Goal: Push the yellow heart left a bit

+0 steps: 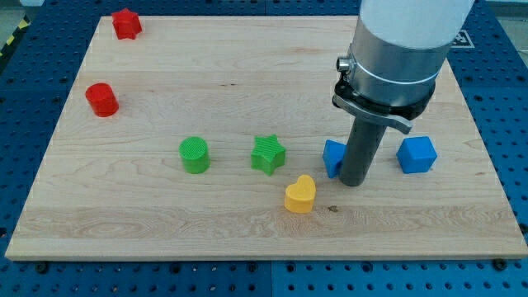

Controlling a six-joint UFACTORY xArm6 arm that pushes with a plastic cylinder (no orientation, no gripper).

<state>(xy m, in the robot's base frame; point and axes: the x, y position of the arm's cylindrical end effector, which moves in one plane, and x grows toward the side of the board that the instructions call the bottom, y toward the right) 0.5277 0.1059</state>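
The yellow heart (300, 195) lies on the wooden board (165, 231), low and right of centre. My tip (354, 181) rests on the board to the heart's right and slightly above it, a short gap apart. The rod stands right against a blue block (332, 157), which it partly hides. A green star (268, 154) sits up and left of the heart.
A green cylinder (195, 155) is left of the star. A blue cube (416, 154) is to the rod's right. A red cylinder (102, 100) and a red star-like block (126, 24) sit at the upper left. The arm's large grey body covers the board's upper right.
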